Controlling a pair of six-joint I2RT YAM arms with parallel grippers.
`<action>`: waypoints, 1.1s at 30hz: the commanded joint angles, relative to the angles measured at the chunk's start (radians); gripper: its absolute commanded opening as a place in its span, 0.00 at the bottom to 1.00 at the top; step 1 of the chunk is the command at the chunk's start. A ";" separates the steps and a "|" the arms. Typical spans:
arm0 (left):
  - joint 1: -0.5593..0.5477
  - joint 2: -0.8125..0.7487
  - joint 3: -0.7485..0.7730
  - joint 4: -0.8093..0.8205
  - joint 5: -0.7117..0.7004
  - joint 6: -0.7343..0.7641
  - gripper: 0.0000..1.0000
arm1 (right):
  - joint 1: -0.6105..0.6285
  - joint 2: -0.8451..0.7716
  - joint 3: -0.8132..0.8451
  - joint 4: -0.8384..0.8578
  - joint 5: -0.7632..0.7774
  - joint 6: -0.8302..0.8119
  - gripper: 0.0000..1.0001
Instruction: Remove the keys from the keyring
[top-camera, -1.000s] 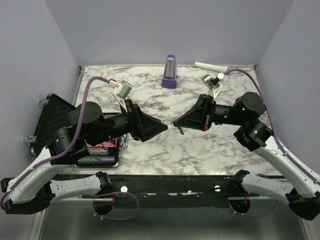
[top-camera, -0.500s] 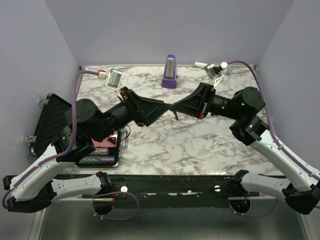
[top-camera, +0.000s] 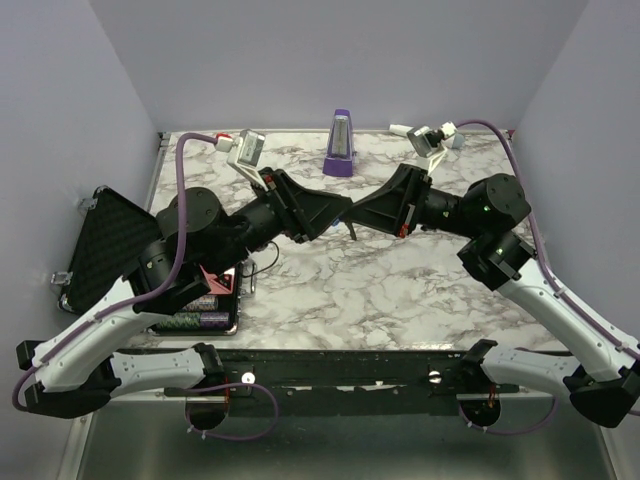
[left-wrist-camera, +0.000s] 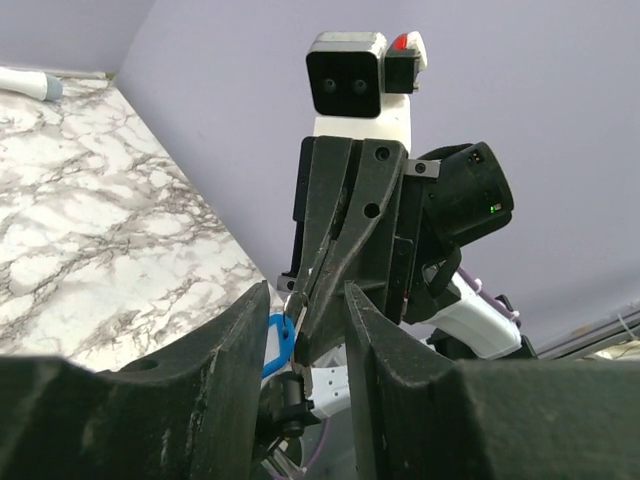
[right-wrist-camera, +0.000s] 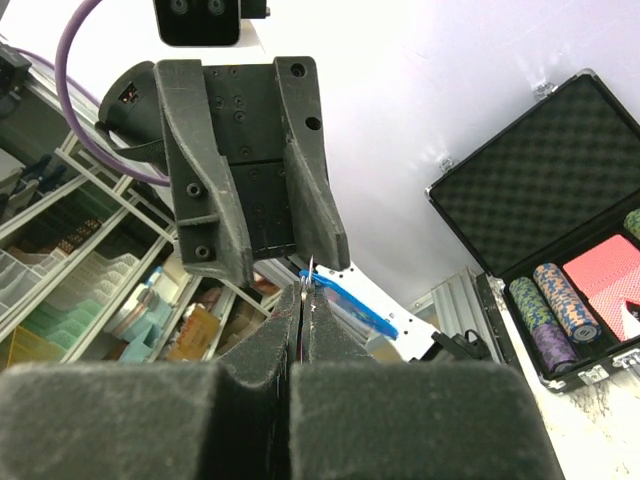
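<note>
My right gripper (top-camera: 351, 214) is shut on the thin silvery keyring (right-wrist-camera: 309, 285) and holds it above the table. The blue-headed key (right-wrist-camera: 348, 301) sticks out sideways from its tips. In the top view a small dark key (top-camera: 353, 232) hangs below the tips. My left gripper (top-camera: 342, 204) meets it head-on. In the left wrist view my left gripper (left-wrist-camera: 306, 300) is open, its jaws straddling the right gripper's fingertips (left-wrist-camera: 318, 300). The blue key head (left-wrist-camera: 281, 340) and the ring (left-wrist-camera: 292, 304) lie just inside my left-hand finger (left-wrist-camera: 225, 370).
A purple metronome-shaped block (top-camera: 340, 146) stands at the back middle of the marble table (top-camera: 400, 290). A white cylinder (top-camera: 415, 131) lies at the back right. An open black case (top-camera: 108, 238) with poker chips (top-camera: 196, 321) sits at the left edge.
Both grippers rose and moved toward the back of the table. The left gripper then closed in, its jaws now around the right gripper's tips. The right arm has held still over the last half second.
</note>
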 joint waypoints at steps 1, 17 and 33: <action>-0.004 0.018 0.036 -0.004 -0.023 0.014 0.42 | -0.004 0.010 0.036 0.035 -0.035 0.001 0.01; -0.004 0.009 0.047 -0.038 -0.076 0.002 0.30 | -0.003 0.025 0.043 0.041 -0.038 -0.013 0.01; -0.005 0.041 0.085 -0.069 -0.064 0.011 0.13 | -0.003 0.036 0.054 0.047 -0.044 -0.027 0.01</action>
